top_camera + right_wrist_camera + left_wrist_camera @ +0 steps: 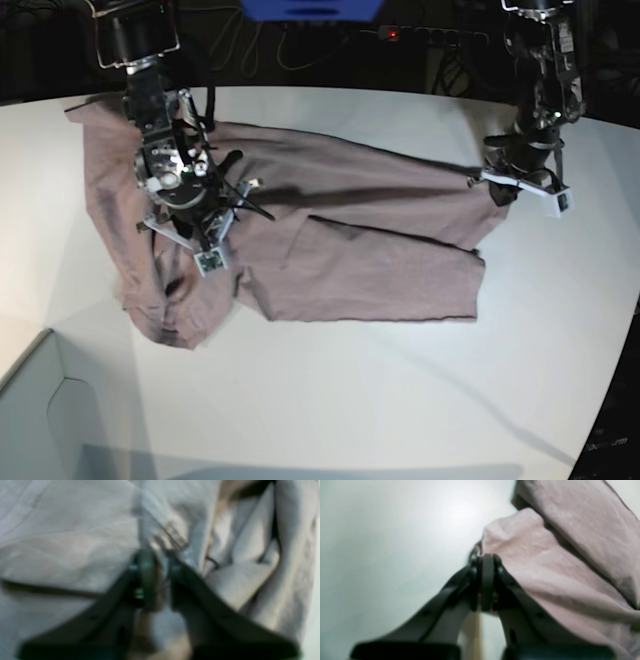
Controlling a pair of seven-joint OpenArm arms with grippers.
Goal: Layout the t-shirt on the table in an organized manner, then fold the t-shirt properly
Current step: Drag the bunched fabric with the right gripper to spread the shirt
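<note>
I see the t-shirt (330,240) sprawled across the counter (380,400). A box corner (40,420) sits at my near left.

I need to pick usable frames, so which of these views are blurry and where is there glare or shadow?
Left wrist view: soft focus, a bright glare patch on the table. Right wrist view: the blurriest, the t-shirt smeared, the right gripper fuzzy. Base view: sharpest, dark background, arm shadows falling across the shirt and tabletop.

Soft matt cotton t-shirt (340,250), smooth white table (400,400)
</note>
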